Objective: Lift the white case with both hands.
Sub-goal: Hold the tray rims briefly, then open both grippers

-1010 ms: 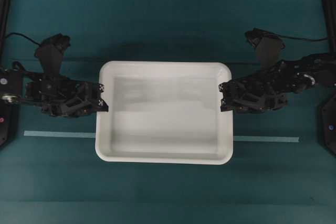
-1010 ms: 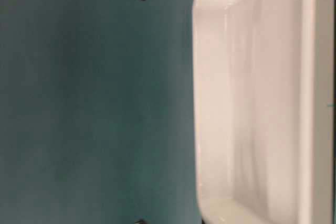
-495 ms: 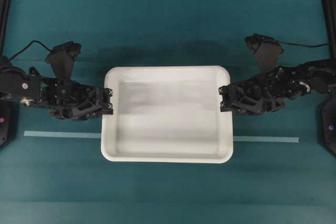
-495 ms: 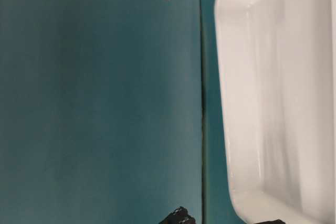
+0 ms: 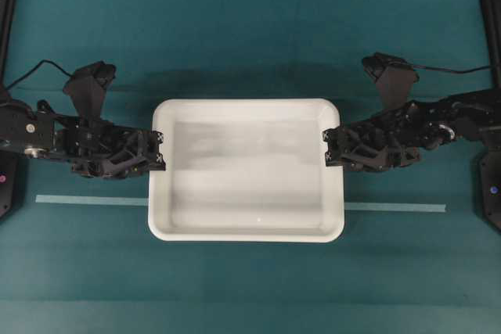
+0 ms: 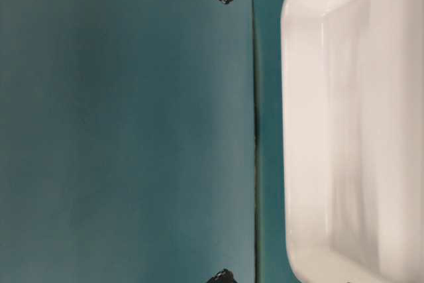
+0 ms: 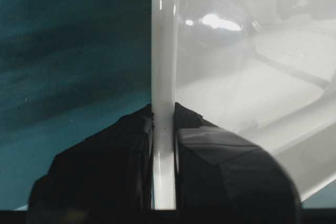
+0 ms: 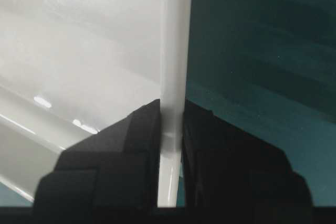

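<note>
The left tool (image 7: 164,129) and the right tool (image 8: 171,124) each pinch an opposite short rim of the white case (image 5: 246,170), resting level on the teal surface (image 5: 250,52). The lift is not underway; next calls for matched, even raising.

The case (image 5: 246,170) is plain white with a glossy sheen. Both grippers, left (image 5: 159,150) and right (image 5: 329,149), are black with small white square marks. The table (image 5: 250,37) is teal, crossed by a pale strip (image 5: 90,200).

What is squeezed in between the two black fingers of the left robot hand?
The thin rim of the white case. In the left wrist view, the left gripper has one finger pressed on each side of it.
</note>
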Motion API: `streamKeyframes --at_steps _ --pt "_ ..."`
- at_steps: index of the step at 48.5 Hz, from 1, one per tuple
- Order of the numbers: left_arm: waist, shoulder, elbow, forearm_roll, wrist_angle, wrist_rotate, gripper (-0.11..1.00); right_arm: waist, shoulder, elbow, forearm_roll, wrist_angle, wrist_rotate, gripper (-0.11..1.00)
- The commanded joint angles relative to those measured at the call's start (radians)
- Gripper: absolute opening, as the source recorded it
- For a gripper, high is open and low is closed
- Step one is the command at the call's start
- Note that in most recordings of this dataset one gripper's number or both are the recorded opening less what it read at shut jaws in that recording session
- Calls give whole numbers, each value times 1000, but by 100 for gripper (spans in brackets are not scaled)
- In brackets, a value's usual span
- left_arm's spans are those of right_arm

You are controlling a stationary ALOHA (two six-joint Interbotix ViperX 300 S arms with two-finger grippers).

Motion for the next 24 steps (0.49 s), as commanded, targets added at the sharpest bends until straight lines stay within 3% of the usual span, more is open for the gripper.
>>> streamKeyframes --at_steps 1,6,11,18,24 --pt "9 18 61 3 3 20 4 -2 35 41 6 38 -18 9" --pt "9 25 55 3 -23 37 4 -2 35 40 8 38 -18 10" --pt "8 29 51 3 -28 37 4 0 38 31 9 37 -18 20" --pt "9 29 48 3 -46 37 7 5 40 18 8 28 -20 52" --pt "9 28 37 3 -97 35 24 5 28 15 -5 5 -28 74"
